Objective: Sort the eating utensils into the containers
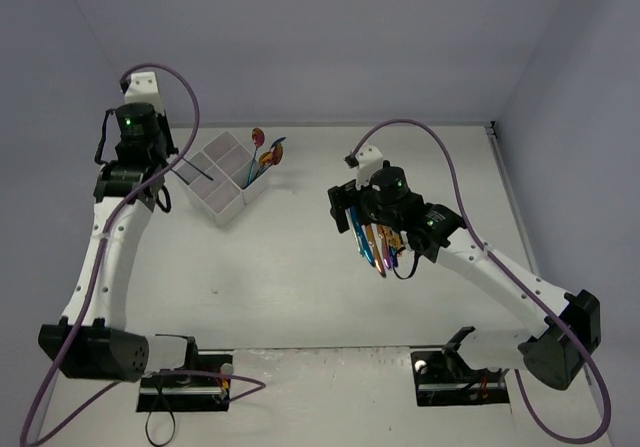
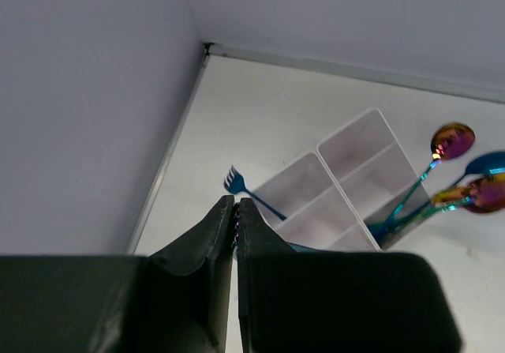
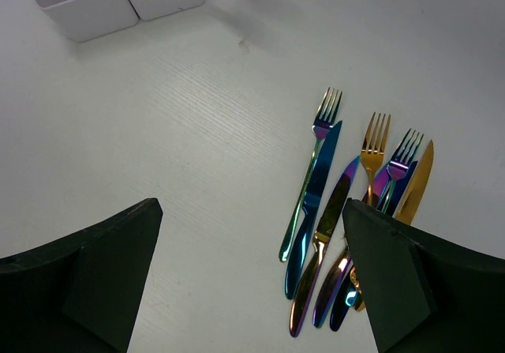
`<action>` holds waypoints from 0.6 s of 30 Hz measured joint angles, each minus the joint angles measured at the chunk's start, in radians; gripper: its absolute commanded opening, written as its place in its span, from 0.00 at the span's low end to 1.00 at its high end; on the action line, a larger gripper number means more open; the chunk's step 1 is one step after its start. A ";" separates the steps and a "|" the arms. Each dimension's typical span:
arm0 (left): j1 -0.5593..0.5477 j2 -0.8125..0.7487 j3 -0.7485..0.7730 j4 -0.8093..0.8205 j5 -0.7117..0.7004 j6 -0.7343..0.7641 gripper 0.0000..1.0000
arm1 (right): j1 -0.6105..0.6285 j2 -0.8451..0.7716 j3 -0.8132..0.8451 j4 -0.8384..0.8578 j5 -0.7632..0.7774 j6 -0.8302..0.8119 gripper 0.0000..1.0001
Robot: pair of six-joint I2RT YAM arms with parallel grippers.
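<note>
The white six-compartment container (image 1: 224, 205) stands at the back left. Four spoons (image 2: 453, 141) lean in its right compartment, bowls up. A blue fork (image 2: 237, 183) leans over the left rim, and its handle runs into a compartment behind my finger. My left gripper (image 2: 237, 201) is shut just short of the fork's tines, with nothing clearly clamped. Several forks and knives (image 3: 323, 179) lie side by side on the table. My right gripper (image 3: 251, 211) hovers open over them. Its right finger (image 3: 394, 274) covers part of the pile, and nothing is between the fingers.
The table's back edge and left wall (image 2: 170, 163) run close behind the container. Two corners of the container (image 3: 87, 13) show at the top left of the right wrist view. A purple cable (image 1: 430, 137) loops over the right arm.
</note>
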 measured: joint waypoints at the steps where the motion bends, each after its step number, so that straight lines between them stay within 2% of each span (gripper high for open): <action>1: 0.013 0.028 0.022 0.013 0.000 0.005 0.00 | -0.002 -0.009 -0.005 0.000 0.002 0.002 0.99; 6: 0.058 0.163 0.090 0.087 -0.009 0.023 0.00 | -0.015 -0.034 -0.026 -0.012 0.014 0.007 1.00; 14: 0.104 0.278 0.083 0.188 -0.015 0.048 0.00 | -0.027 -0.038 -0.059 -0.030 0.020 0.010 1.00; 18: 0.115 0.300 0.056 0.233 -0.013 0.055 0.12 | -0.032 -0.033 -0.062 -0.032 0.020 0.010 1.00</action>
